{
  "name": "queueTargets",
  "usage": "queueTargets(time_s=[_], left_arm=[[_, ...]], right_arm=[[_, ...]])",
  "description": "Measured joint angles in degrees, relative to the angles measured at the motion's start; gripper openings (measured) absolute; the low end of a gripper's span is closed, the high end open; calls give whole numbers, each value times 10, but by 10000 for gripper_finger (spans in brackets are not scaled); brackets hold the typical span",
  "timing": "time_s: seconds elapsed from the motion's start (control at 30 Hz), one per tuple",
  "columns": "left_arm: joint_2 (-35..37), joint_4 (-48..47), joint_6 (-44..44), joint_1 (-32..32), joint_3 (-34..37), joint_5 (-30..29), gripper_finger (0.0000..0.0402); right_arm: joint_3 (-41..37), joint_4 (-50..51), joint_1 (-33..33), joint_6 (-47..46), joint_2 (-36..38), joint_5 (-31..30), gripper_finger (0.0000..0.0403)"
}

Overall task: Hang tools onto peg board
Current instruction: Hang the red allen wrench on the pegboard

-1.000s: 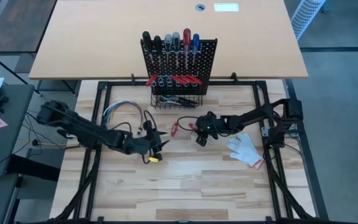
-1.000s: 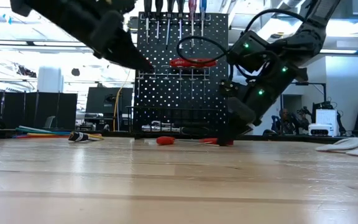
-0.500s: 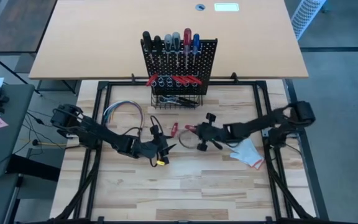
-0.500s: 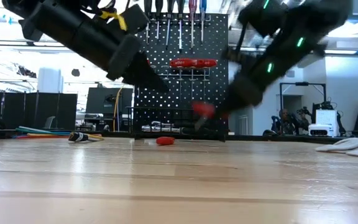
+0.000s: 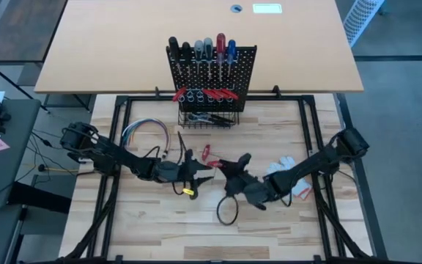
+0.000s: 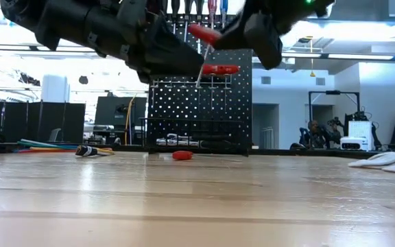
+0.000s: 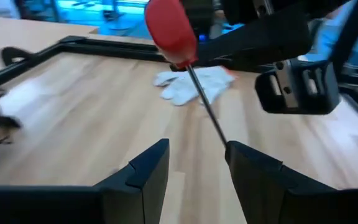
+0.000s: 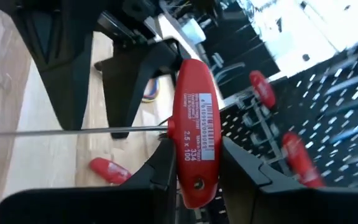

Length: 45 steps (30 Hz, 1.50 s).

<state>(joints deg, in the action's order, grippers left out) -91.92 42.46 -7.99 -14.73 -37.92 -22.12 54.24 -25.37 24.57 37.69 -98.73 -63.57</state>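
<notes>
Table front: bare pale wood planks (image 5: 196, 227), nothing of the task lying here.

Right gripper (image 8: 188, 165): lifted above the middle of the table, fingers pinched on the red handle of a T-handle driver (image 8: 194, 149); its thin steel shaft sticks out sideways toward the other arm.

Left gripper (image 7: 194, 171): just beside the right one, level with it, fingers spread and holding nothing; the shaft runs down into the gap between them (a handover looks set up, though that is my reading).

Step in hand: passing or re-gripping the driver in mid-air so it can go up on the board.

Doing it well: bring the left fingers squarely onto the shaft or handle before the right lets go; keep the tool steady, since a thin round shaft will twist in a loose pinch.

White glove (image 5: 288, 172): on the table, close by the right arm, not wanted.

Second red tool (image 5: 205, 152): lying flat on the table between grippers and board, not yet hung.

Wire bundle (image 5: 145, 132): far left of table, leave alone.

Peg board (image 5: 211, 77): upright at the far edge, screwdrivers along the top, red handles on the ring row, wire basket (image 5: 207, 117) at its base.
</notes>
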Motion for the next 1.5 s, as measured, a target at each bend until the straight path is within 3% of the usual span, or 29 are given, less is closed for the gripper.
queueTargets(time_s=[0.1, 0.33, 0.7, 0.77, 0.93, 1.1, 1.2, 1.33, 1.5], left_arm=[[-1, 16, 12, -5, -2, 39, 162], [-1, 19, 17, -11, -1, 44, 153], [1, 8, 39, -21, -1, 15, 15], [1, 6, 43, -23, -1, 5, 9], [1, -7, 62, -26, -1, -3, 1], [2, -26, 74, -29, -1, -7, 0], [2, -25, 87, -34, -1, -11, 0], [2, -27, 90, -34, -1, 12, 0], [2, -25, 95, -35, -1, 31, 0]], right_arm=[[37, -12, 5, 32, -31, -10, 85], [65, -9, 6, 73, -67, -25, 85], [65, -3, 21, 73, -66, -35, 85], [65, 3, 22, 56, -66, -36, 85], [65, 53, 21, -18, -63, -24, 145], [64, 195, 6, -171, -11, 75, 231], [65, 289, -20, -282, 30, 175, 260], [64, 294, -55, -313, 47, 327, 267], [65, 235, -69, -275, 38, 408, 254]])
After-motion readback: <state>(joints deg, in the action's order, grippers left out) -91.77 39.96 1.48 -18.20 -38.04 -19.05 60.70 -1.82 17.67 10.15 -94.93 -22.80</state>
